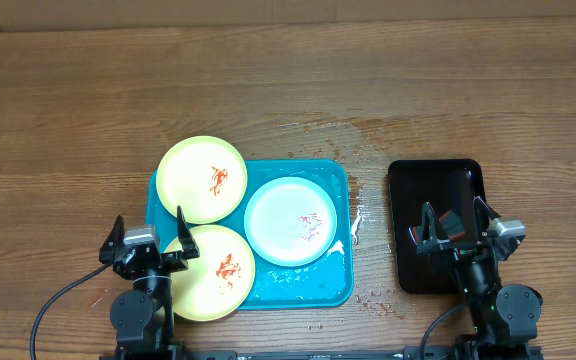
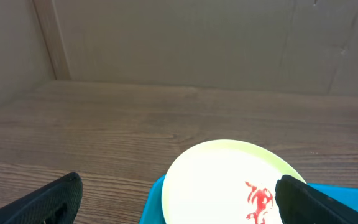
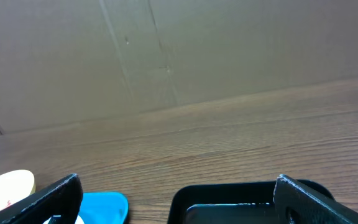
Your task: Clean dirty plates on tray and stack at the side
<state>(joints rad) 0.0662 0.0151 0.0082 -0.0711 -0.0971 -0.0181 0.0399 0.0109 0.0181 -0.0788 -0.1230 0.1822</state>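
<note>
Three dirty plates with red sauce smears lie on the turquoise tray (image 1: 338,180): a pale yellow one (image 1: 202,180) at the back left, another yellow one (image 1: 213,272) at the front left overhanging the rim, and a pale blue-white one (image 1: 291,222) on the right. My left gripper (image 1: 150,225) is open at the tray's front left corner, just left of the front yellow plate. In the left wrist view the left gripper (image 2: 179,205) frames the back yellow plate (image 2: 222,180). My right gripper (image 1: 455,215) is open over the black tray, holding nothing.
A smaller black tray (image 1: 435,175) sits right of the turquoise one, and shows in the right wrist view as the black tray (image 3: 229,199). Water drops (image 1: 358,225) and a wet patch (image 1: 338,130) lie on the wooden table. A cardboard wall (image 3: 166,50) stands behind.
</note>
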